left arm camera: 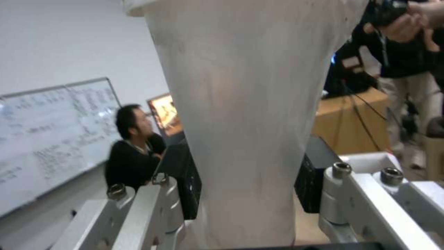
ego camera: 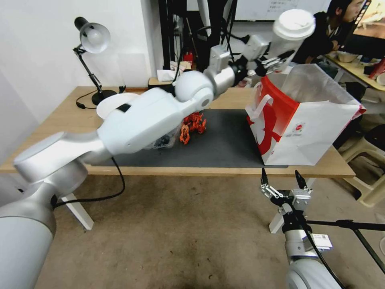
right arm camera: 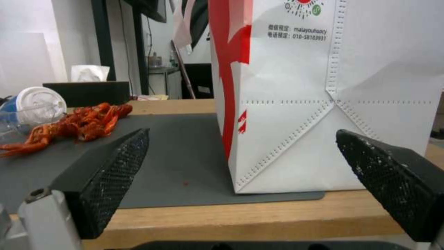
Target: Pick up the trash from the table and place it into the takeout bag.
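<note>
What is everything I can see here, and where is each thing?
white-lidded cup: one, white, held in the air above the bag's open top.
takeout bag: one, red and white with silvery lining, standing open on the mat's right end.
crayfish shells: one pile, orange-red, mid-mat.
lidded clear cup: one, white lid, lying beside the shells.
mat: one, dark grey, on the table.
table: one, light wood, white legs.
white bowl: one, on the table's left part, partly behind the arm.
desk lamp: one, black with a silver shade, table's far left.
left claw: shut on the white-lidded cup, over the bag.
right claw: open, low before the table's front edge, by the bag.
</note>
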Controlling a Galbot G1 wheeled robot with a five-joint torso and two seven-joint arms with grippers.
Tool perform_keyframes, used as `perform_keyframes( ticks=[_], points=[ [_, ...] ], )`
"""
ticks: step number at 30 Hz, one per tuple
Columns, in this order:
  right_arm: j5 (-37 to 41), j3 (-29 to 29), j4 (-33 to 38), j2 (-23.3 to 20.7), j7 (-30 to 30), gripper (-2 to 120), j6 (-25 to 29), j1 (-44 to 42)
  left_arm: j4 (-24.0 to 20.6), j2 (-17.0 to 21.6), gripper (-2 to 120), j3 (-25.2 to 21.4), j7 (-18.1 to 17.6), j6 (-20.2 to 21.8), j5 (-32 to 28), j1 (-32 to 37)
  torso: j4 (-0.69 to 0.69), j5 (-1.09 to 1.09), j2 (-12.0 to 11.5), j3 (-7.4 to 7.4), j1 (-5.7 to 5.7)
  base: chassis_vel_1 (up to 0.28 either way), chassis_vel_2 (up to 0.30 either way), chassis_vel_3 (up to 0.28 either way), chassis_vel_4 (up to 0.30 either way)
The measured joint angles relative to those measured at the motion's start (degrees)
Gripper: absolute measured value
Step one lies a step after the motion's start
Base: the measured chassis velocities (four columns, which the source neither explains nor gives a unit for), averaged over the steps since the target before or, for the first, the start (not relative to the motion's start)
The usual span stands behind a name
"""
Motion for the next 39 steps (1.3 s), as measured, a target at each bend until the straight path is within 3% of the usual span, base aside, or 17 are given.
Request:
perform_keyframes(
  ticks=[13, 25, 39],
  points=[
    [-0.02, -0.29, -0.44, 0.30, -0.19, 100, 0.65, 0.22, 6.33, -3.12, 41, 10.14, 5.29, 3.22, -6.99, -6.17, 0.00, -0.01, 0.00, 0.00, 0.00, 0.000, 0.000, 0.000, 0.000],
    [0.17, -0.50, -0.80, 0.42, -0.30, 100, 0.88, 0.66, 10.58, -5.36, 41, 12.37, 10.83, 7.22, -10.10, -10.20, 0.00, -0.01, 0.00, 0.00, 0.00, 0.000, 0.000, 0.000, 0.000],
    [0.23, -0.49, -1.20, 0.70, -0.41, 100, 1.50, 0.77, 17.95, -9.62, 42, 14.91, 14.84, 7.93, -9.91, -11.87, 0.00, -0.01, 0.00, 0.00, 0.00, 0.000, 0.000, 0.000, 0.000]
  ],
)
